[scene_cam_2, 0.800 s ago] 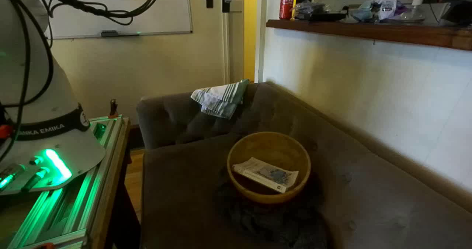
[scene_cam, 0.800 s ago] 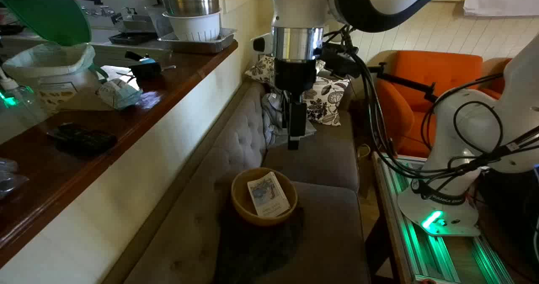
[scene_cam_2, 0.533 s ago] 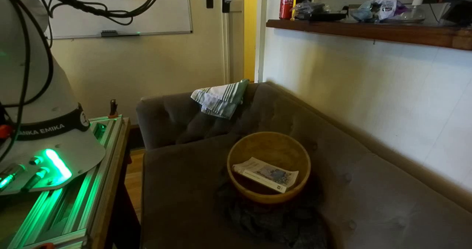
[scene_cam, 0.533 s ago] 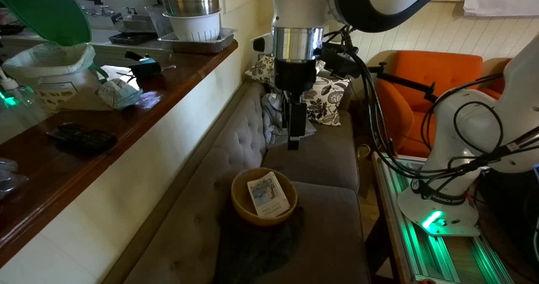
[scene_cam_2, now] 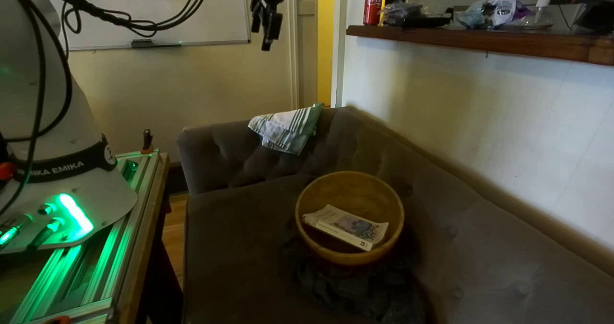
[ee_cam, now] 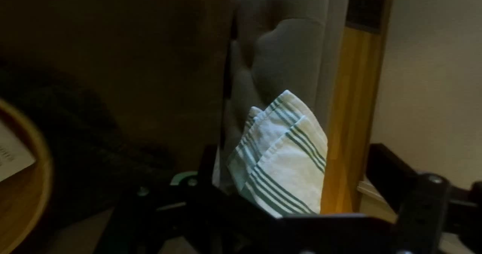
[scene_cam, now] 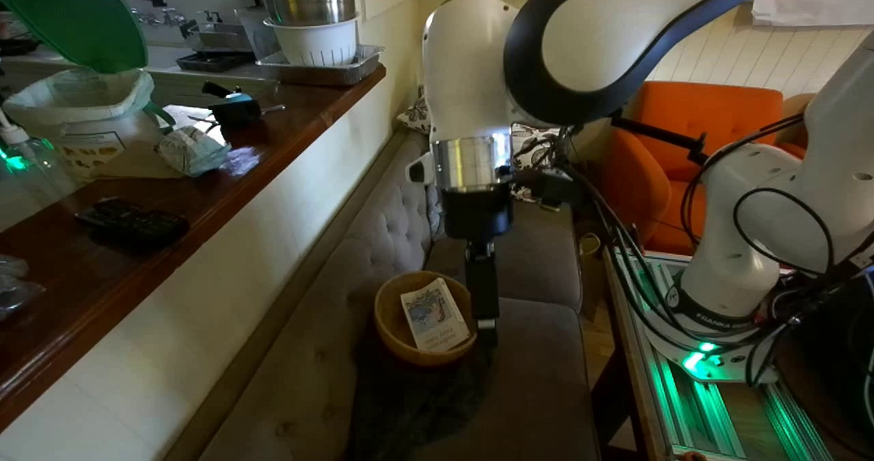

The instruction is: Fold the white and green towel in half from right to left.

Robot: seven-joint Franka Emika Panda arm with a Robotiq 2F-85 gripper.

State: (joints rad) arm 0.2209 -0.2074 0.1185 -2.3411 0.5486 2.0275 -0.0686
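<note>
over the sofa arm's edge [scene_cam_2: 216, 134] hangs the towel [scene_cam_2: 288, 129]; end effector [ee_cam: 293, 157] clear, jaws spread.

The towel [ee_cam: 295, 160] is woven cloth with a matt face, the sofa [scene_cam_2: 235, 247] dull buttoned fabric, and the pincer [scene_cam_2: 262, 37] matt, though whether metal or plastic cannot be told. In both exterior views the wooden bowl [scene_cam_2: 355, 189] looks smooth with a low sheen, the book [scene_cam_2: 352, 225] paper. In an exterior view the counter [scene_cam: 307, 109] is glossy wood, the metal bowl [scene_cam: 311, 7] polished, the slotted tub [scene_cam: 314, 43] smooth plastic, and the wrist collar [scene_cam: 471, 164] shiny metal.
</note>
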